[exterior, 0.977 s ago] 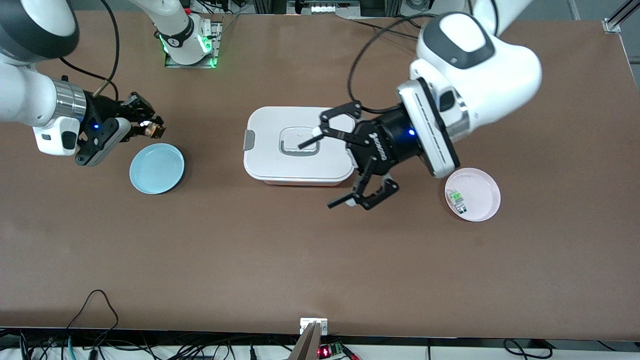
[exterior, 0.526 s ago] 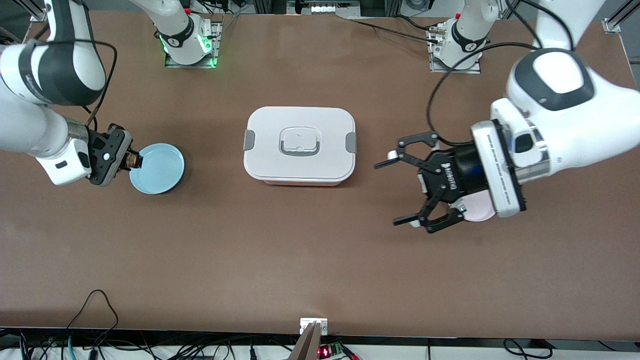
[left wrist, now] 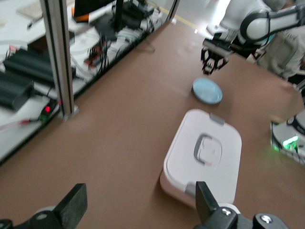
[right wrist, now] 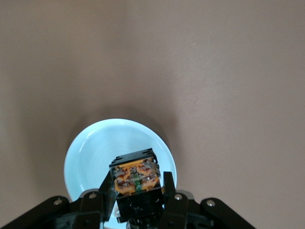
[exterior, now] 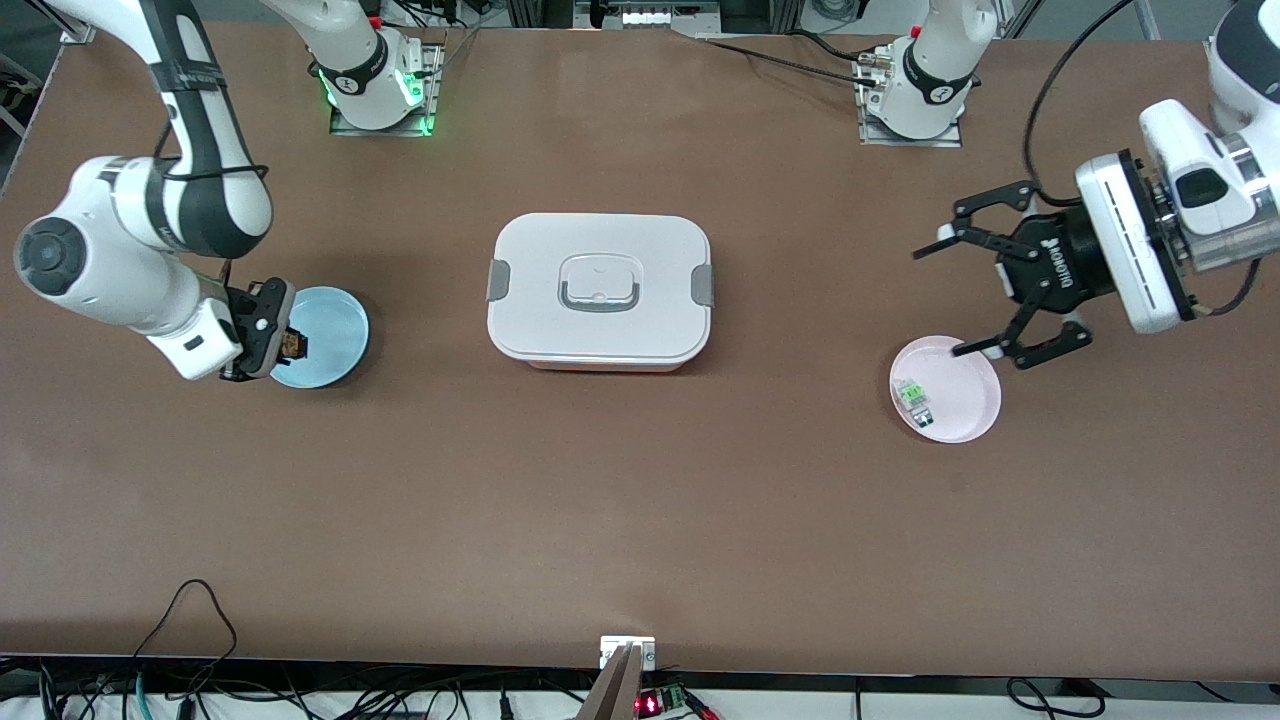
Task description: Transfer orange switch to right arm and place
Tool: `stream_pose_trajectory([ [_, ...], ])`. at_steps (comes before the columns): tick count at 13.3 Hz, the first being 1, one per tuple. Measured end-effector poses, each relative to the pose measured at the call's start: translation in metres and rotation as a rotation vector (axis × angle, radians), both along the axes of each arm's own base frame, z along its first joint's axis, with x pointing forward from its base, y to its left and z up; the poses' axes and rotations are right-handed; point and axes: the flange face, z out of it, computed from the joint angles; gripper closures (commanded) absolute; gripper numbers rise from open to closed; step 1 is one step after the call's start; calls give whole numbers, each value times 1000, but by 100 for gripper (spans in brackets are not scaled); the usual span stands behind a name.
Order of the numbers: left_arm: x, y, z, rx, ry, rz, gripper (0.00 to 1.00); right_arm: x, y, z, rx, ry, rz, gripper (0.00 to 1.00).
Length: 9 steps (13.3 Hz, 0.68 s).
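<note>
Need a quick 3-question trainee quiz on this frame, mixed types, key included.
1. True or false: the right gripper holds the orange switch.
2. The switch hangs over which dish? A) pink dish B) blue dish C) white box
3. Fill in: the left gripper is ____, over the table beside the pink dish.

Key: 1 true. 2 B, the blue dish. 3 open; the pink dish holds only the green switch.
</note>
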Motion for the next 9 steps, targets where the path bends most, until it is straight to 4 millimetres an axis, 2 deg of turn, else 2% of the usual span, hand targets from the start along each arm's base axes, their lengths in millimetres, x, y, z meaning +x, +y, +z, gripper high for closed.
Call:
stream_pose_trajectory([
  [2, -18, 28, -3, 184, 56, 19, 0, -17, -3, -29, -8, -33, 14, 100],
  [4, -32, 42, 0, 374, 100, 56, 0, -32, -5, -53, -16, -50, 26, 100],
  [6, -38, 60, 1, 510, 108, 94, 0, -39, -8, -74, -27, -63, 52, 100],
  [9, -37, 105, -5, 643, 124, 162, 0, -47, -20, -104, -42, -62, 54, 100],
])
